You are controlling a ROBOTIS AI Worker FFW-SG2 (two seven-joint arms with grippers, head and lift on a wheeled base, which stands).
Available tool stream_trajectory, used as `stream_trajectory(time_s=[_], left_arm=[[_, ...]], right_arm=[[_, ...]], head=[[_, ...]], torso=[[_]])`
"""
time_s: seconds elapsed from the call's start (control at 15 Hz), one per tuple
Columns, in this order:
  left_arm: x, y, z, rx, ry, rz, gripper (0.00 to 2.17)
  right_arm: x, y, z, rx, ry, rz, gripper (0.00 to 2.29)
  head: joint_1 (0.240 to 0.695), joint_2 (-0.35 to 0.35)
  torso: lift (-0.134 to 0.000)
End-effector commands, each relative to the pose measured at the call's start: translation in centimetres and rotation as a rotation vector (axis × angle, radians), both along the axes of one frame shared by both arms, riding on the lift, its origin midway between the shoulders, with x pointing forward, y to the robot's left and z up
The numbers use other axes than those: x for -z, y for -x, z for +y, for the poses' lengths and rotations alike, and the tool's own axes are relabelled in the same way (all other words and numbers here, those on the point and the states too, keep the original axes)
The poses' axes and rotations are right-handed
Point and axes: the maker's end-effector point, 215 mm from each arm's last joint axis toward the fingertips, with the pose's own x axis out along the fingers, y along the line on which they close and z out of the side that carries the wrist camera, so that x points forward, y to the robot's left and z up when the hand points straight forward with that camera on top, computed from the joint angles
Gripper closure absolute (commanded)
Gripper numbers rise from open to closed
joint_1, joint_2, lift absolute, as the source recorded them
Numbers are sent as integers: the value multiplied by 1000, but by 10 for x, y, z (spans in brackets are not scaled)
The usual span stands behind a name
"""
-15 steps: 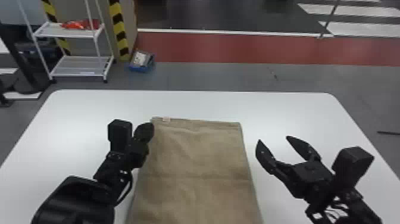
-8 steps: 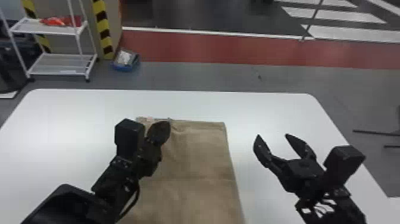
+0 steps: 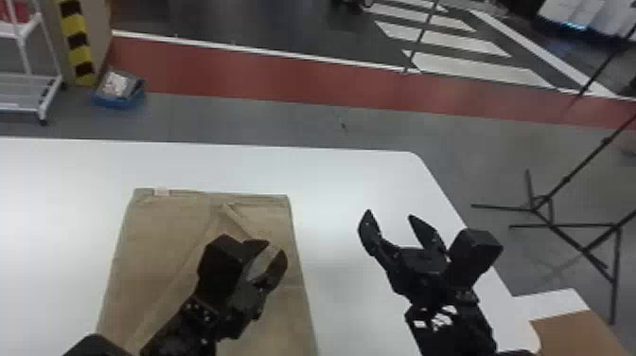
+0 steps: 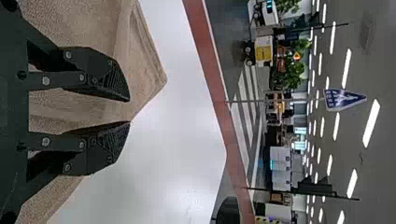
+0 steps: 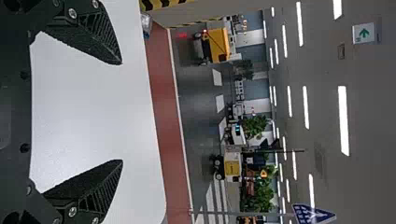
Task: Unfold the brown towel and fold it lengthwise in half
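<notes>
We've got the brown towel (image 3: 161, 246) on the white table (image 3: 345, 175), rucked on a diagonal, with the left gripper (image 4: 130, 111) over it, fingers parted and clenching nothing. Risk from here: if we pinch too deep we'd likely catch both layers and drag the lot instead of unfolding it (too shallow, the edge slips). Right gripper (image 3: 390, 214) is wide open beside the towel, empty.

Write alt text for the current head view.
A creased brown towel lies on a white table, the robot's open left gripper over it; the right gripper, also open, is beyond its right edge. Behind runs a red floor strip.
</notes>
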Motion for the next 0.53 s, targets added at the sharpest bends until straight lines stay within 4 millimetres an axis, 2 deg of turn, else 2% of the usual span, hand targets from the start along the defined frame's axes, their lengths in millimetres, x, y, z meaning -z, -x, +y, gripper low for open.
stream_trajectory(time_s=[0.0, 0.2, 0.4, 0.47], left_arm=[[-4, -3, 20, -40, 23, 8, 46], [-21, -24, 65, -119, 107, 14, 66], [-27, -57, 124, -286, 88, -82, 73], [-35, -67, 149, -370, 70, -162, 73]], right_arm=[[4, -1, 4, -19, 0, 12, 144], [13, -3, 17, -73, -5, 24, 144], [26, -10, 66, -253, 3, 15, 178], [30, -13, 80, -303, 9, 5, 194]], head=[[695, -350], [695, -350], [695, -350], [695, -285]], torso=[[-119], [-119], [-119], [-119]])
